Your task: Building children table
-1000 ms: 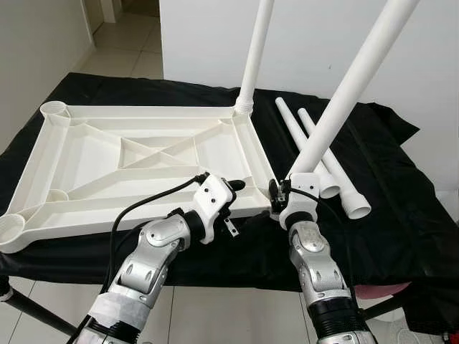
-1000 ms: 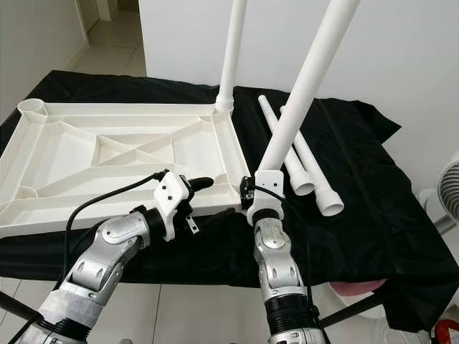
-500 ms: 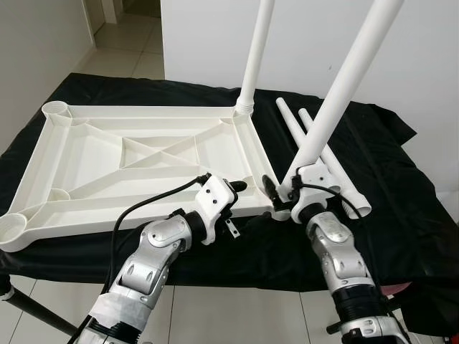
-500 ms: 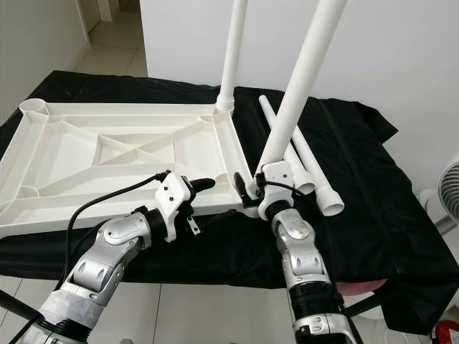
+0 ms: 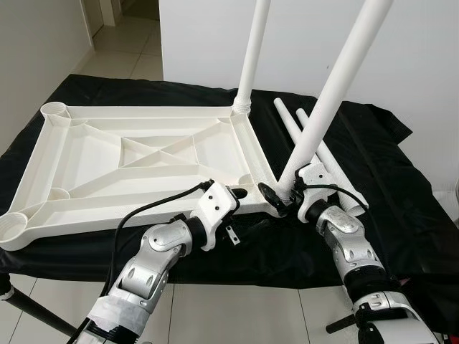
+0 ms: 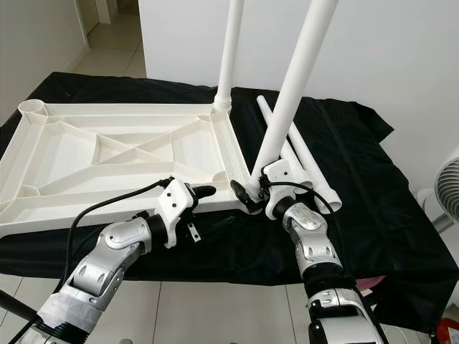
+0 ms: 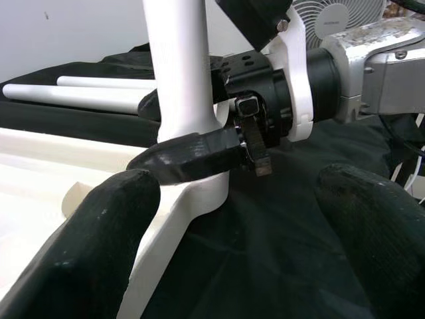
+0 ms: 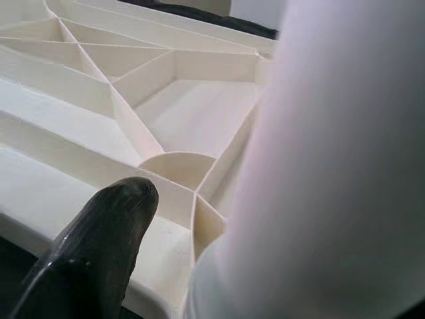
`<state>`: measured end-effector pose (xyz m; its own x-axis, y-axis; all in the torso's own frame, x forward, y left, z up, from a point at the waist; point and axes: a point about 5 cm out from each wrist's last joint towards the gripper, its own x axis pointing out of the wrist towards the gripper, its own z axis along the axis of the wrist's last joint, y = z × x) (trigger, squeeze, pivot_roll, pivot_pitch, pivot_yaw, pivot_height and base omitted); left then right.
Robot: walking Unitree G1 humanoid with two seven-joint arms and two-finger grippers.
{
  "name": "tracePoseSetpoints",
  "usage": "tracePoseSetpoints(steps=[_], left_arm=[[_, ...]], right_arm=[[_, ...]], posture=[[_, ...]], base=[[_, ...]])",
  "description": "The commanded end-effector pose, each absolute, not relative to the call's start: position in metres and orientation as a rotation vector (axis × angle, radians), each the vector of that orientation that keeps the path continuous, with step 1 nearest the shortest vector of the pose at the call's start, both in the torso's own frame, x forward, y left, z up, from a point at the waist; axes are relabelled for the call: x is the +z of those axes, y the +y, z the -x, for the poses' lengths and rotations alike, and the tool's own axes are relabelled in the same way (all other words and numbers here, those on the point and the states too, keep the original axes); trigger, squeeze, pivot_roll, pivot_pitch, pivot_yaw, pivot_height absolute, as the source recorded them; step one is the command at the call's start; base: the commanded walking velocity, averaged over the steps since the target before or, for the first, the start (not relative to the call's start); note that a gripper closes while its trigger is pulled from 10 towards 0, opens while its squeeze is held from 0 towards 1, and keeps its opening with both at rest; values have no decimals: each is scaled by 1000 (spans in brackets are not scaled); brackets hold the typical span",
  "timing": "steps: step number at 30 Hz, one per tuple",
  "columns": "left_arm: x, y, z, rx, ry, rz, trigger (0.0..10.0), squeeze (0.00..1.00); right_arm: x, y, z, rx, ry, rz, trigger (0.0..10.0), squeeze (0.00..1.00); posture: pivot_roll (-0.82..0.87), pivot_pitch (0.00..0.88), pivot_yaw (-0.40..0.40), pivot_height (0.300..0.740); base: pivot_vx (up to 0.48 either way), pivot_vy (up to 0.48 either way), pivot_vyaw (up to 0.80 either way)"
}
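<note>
While the upturned tabletop [image 5: 143, 165] lies ribs-up on the black cloth [image 5: 387, 215], both arms work at its near right corner

Tabletop: white plastic, braced with crossing ribs, round leg sockets at its corners — it fills the cloth from about 9 o'clock to the centre

Fitted leg [image 5: 252, 57]: stands upright in the far right corner socket, at about 12 o'clock from the grippers

Near leg [image 5: 337, 79]: a long white tube leaning up toward 1 o'clock, its lower end at the near right corner socket of the tabletop

Right gripper [image 5: 281, 197]: open around the near leg close to its lower end; in the left wrist view one black finger [image 7: 192, 154] lies across the front of the tube, just above the socket

Left gripper [image 5: 238, 195]: at about 9 o'clock from the right gripper, over the near rim of the tabletop; its fingers stand apart — the left wrist view shows the two black fingertips [image 7: 99, 246] wide either side of the corner, holding nothing

Spare legs [image 5: 315, 154]: two more white tubes lie side by side on the cloth, at about 1 o'clock from the near right corner, behind the near leg

Fan [image 6: 448, 186]: stands off the cloth at about 3 o'clock
</note>
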<state>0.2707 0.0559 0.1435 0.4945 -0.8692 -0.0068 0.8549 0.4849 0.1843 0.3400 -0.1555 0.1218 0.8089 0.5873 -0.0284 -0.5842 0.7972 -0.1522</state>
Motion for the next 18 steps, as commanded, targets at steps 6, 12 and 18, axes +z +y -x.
tracePoseSetpoints(steps=[6,12,18], left_arm=[[143,52,-268,-1071,-91,-194,10000,0],[143,52,-268,-1076,-91,-195,10000,0],[142,50,-267,-1085,-91,-193,10000,0]], right_arm=[[121,-154,-345,670,-23,155,0,0],[115,-155,-343,665,-16,132,0,0],[111,-153,-338,631,-25,70,10000,0]], posture=[[63,0,-99,740],[58,0,-97,740],[52,0,-95,740]], base=[[0,0,0],[0,0,0],[0,0,0]])
